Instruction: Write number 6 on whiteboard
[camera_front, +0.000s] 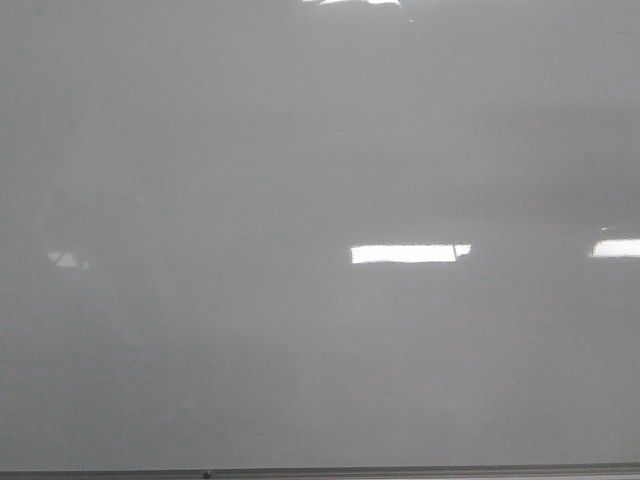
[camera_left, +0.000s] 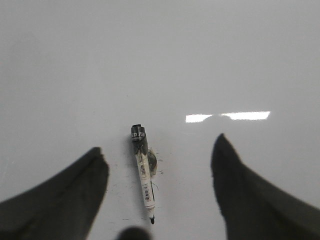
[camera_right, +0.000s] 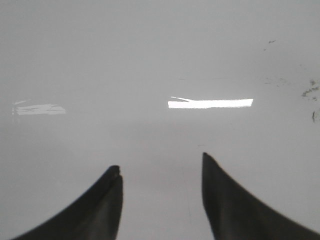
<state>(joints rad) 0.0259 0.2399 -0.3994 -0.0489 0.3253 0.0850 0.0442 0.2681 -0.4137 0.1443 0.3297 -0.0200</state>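
Note:
The whiteboard (camera_front: 300, 180) is glossy grey-white and fills the front view, with a thin grey frame along the bottom. No digit 6 shows on it. A white marker pen (camera_left: 143, 170) with a black cap end lies flat on the board in the left wrist view, tip toward the camera. My left gripper (camera_left: 160, 145) is open, its fingers on either side of the marker and apart from it. My right gripper (camera_right: 161, 162) is open and empty over bare board (camera_right: 150, 75). Neither arm shows in the front view.
Bright rectangular light reflections (camera_front: 410, 254) lie on the board. Faint black smudges (camera_right: 310, 92) mark the board in the right wrist view, and small specks lie around the marker (camera_left: 120, 187).

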